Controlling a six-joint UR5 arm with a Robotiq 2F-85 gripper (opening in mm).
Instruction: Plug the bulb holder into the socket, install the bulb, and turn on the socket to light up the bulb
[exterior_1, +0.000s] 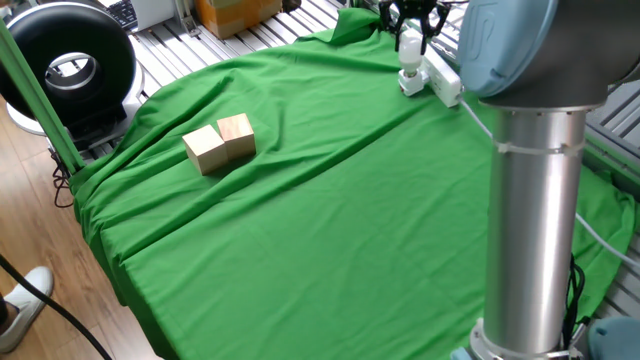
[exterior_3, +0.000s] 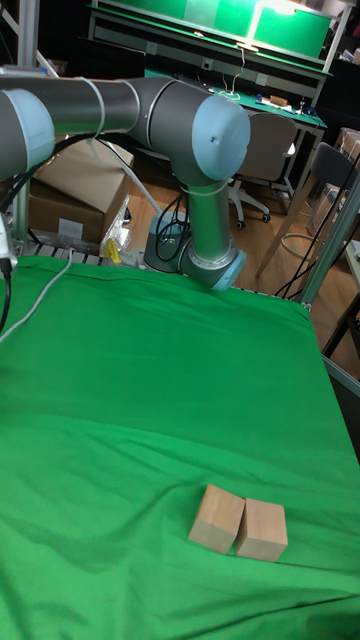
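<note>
The robot's fingers (exterior_1: 411, 22) close around the bulb (exterior_1: 409, 44), upright above the bulb holder (exterior_1: 409, 79) plugged into the socket (exterior_1: 441, 80), apparently for screwing in.

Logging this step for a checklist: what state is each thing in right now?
bulb holder: plugged into the end of the socket, upright.
bulb: upright in the bulb holder, not visibly lit.
socket: lying flat on the green cloth; switch position cannot be told.
end effector: around the bulb's top; grip cannot be told.
wooden blocks: two, side by side, touching, untouched.
</note>
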